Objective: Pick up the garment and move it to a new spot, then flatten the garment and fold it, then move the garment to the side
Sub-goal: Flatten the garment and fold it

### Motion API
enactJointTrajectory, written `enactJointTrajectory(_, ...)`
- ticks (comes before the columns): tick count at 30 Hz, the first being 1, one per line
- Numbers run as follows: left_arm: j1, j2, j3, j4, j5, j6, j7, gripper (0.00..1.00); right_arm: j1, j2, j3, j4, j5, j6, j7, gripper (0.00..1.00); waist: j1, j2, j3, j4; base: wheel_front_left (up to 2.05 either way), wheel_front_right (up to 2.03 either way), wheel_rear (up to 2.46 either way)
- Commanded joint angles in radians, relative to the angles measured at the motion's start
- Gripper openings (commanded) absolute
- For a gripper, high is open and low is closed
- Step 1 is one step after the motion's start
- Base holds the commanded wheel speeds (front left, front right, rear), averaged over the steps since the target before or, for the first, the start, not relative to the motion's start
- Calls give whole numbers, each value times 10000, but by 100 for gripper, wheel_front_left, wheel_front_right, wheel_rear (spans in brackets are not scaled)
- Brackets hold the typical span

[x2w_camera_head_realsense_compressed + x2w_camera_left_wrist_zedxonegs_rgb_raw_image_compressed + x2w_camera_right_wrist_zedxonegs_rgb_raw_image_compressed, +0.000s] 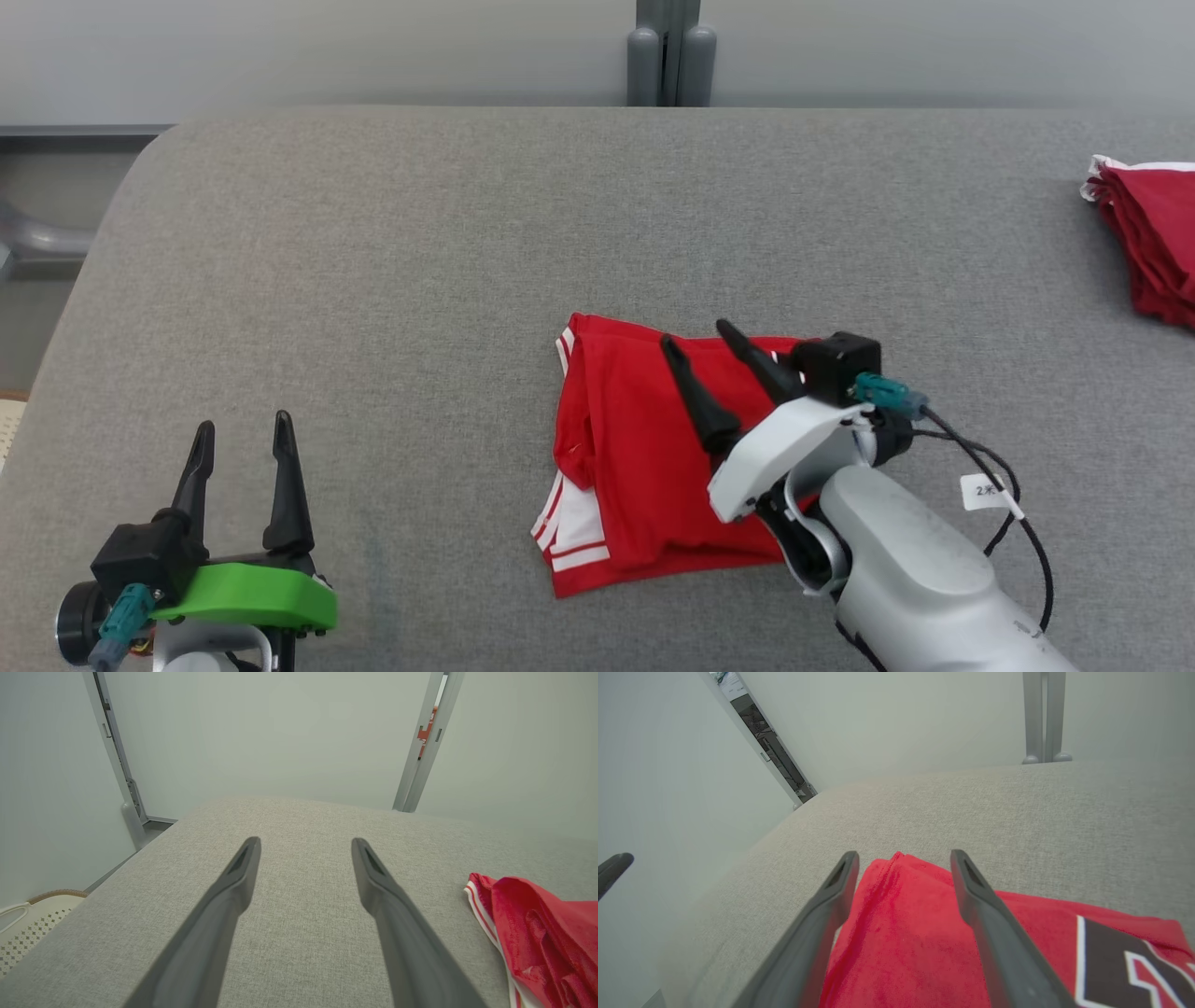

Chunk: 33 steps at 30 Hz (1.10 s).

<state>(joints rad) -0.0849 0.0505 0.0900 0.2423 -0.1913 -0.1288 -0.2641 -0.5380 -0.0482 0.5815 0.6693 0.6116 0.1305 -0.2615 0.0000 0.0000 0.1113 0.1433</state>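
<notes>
Red garment [635, 448] lies folded on grey counter [373, 280]. Right hand [695, 334] over it, spread, gripping nothing. Left hand [243, 423] spread, well apart.

The garment [644, 457] is red, with white stripes at its 7 o'clock hem and a black, white-edged patch [1115, 956]. The fabric surface [373, 280] is grey, and the cloth stack [1153, 238] at 2 o'clock is darker red, edged white. The left gripper [243, 427] has a green housing, the right gripper [695, 333] a white one.

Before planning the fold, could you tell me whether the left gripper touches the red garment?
Apart. The head view shows bare grey surface between the left gripper and the red garment.
</notes>
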Motion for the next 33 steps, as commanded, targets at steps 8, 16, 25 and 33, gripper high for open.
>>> enactJointTrajectory(8,420,9,19,-65,71,11,4,100,1246,-599,-2401,-1772,-1877,4,-34,100,0,0,-505,-539,0,0,0)
enactJointTrajectory(16,642,10,41,-100,132,8,3,100,2956,-920,-3607,-3608,-2852,4,-35,100,0,0,-690,-740,0,0,0)
enactJointTrajectory(25,770,10,23,-155,188,-1,4,100,4700,-616,-4695,-5129,-3320,4,-37,100,0,0,-771,-826,0,0,0)
enactJointTrajectory(33,701,8,-534,-110,346,-15,4,100,4899,-473,-4844,-5328,-3523,4,-36,100,0,0,-694,-885,0,0,0)
